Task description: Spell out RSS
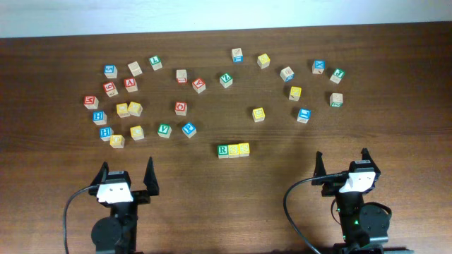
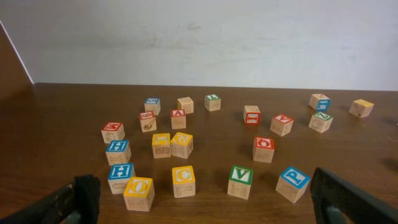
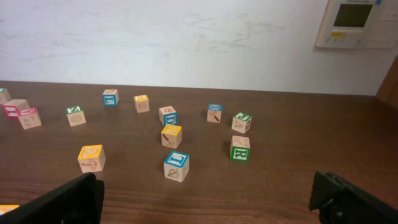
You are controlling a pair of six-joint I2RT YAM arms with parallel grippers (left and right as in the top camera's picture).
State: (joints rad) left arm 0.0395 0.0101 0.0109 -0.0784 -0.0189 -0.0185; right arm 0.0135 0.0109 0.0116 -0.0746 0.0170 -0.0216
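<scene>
R cube (image 1: 223, 150), 2 yellow cubes (image 1: 234, 150) touching in 1 row

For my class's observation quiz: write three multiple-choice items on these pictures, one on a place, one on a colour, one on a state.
1. Where is the three-cube row? A) far left edge B) centre, on the robot's side of the scattered cubes C) in a gripper
2. Border of the R cube: A) red B) green C) blue
3. The left gripper and right gripper are: A) both open, empty B) both shut C) each holding a cube
Key: 1B, overhead shows it central, apart from the rest; 2B, green frames the letter; 3A, both gape with nothing held.
</scene>
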